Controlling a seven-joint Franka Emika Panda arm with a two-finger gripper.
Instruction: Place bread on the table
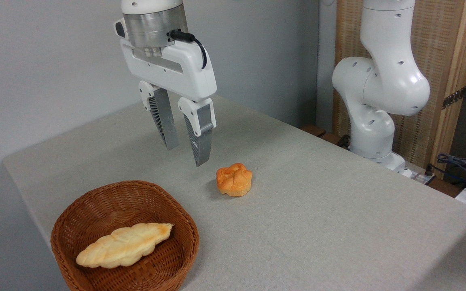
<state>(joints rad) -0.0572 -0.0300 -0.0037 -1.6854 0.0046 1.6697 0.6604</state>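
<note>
The bread [234, 179], a small round golden-orange bun with a knotted, lobed top, sits directly on the cloth-covered table [338, 210], just beyond the rim of the wicker basket [126, 236] and apart from it. The gripper [186, 155] hangs above the table, up and to the left of the bun, its two ribbed fingers [164, 121] spread fully open and holding nothing. Judged from its look, the bun is light and soft, with a crust that gives under pressure, so a hard squeeze could dent or tear it; its lobes make uneven sides, and the safest hold seems to be low across its widest part, with the fingers set on opposite lobes rather than in the creases. With the bun already resting on the table, the task looks complete or nearly so. A long pale braided loaf [124, 245] lies inside the basket. The bun's underside and far side are hidden, the arm's upper links are cut off by the top edge, and the cables [463, 165] at the right edge are hard to make out.
</note>
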